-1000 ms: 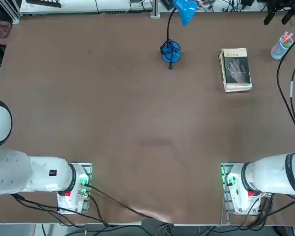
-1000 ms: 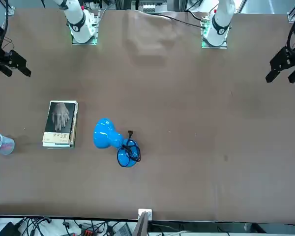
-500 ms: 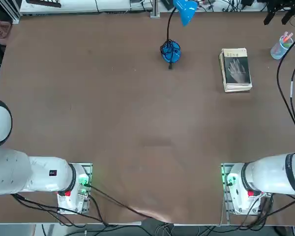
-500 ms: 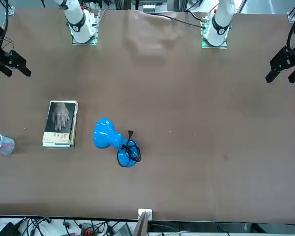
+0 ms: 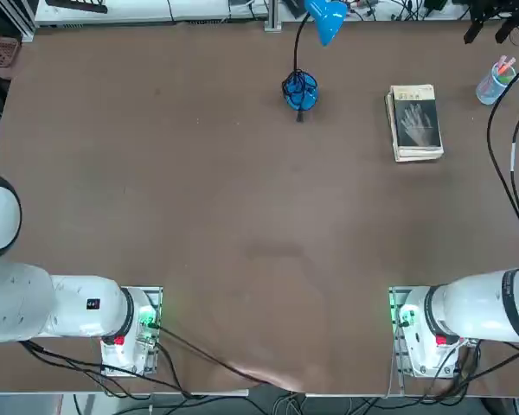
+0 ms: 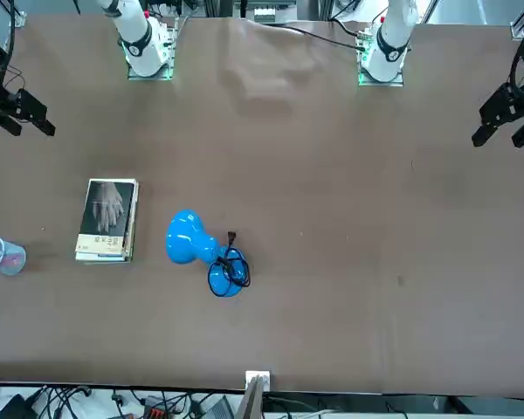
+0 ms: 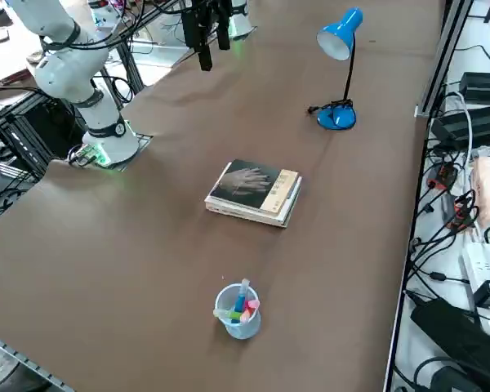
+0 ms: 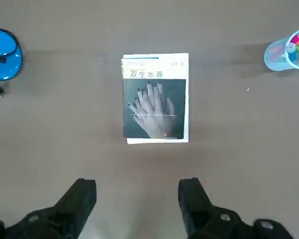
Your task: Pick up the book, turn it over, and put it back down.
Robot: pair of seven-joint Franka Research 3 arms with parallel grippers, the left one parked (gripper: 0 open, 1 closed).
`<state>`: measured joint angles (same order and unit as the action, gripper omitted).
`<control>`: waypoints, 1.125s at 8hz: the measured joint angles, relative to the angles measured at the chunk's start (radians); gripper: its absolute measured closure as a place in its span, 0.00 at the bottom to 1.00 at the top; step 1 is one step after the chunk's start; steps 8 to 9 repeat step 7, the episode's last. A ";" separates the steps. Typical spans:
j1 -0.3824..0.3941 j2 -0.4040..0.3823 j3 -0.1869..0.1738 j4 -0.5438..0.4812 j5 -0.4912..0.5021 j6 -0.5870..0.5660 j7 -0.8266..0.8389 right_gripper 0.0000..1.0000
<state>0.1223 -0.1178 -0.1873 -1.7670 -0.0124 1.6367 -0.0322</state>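
The book [image 5: 417, 121] lies flat at the far right of the brown table, its dark grey face with a pale hand picture turned up and a tan band at one end. It rests on a pale book underneath [image 7: 265, 214]. It also shows in the front view [image 6: 109, 214], the right side view [image 7: 249, 184] and the right wrist view [image 8: 155, 102]. My right gripper [image 5: 489, 26] hangs high above the table beyond the book, open and holding nothing. From the wrist camera the gripper [image 8: 137, 188] has its two black fingers spread wide, with the book lying far below them.
A blue desk lamp [image 5: 301, 91] stands on the table to the book's left, its cord by the base. A clear cup of coloured pens [image 5: 495, 82] sits near the table's right edge, close to the book [image 7: 238, 313].
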 joint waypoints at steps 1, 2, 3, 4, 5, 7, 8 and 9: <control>0.000 0.000 0.001 0.002 0.000 0.000 0.005 0.00; 0.001 0.000 0.003 0.003 0.000 0.000 0.008 0.00; 0.003 0.000 0.005 0.005 0.001 0.000 0.009 0.00; 0.009 0.000 0.010 0.010 0.002 0.000 0.009 0.00; 0.023 0.000 0.018 0.016 0.003 0.000 0.016 0.00; 0.043 0.002 0.027 0.018 0.003 0.000 0.040 0.00; 0.043 0.002 0.027 0.018 0.003 0.000 0.040 0.00; 0.043 0.002 0.027 0.018 0.003 0.000 0.040 0.00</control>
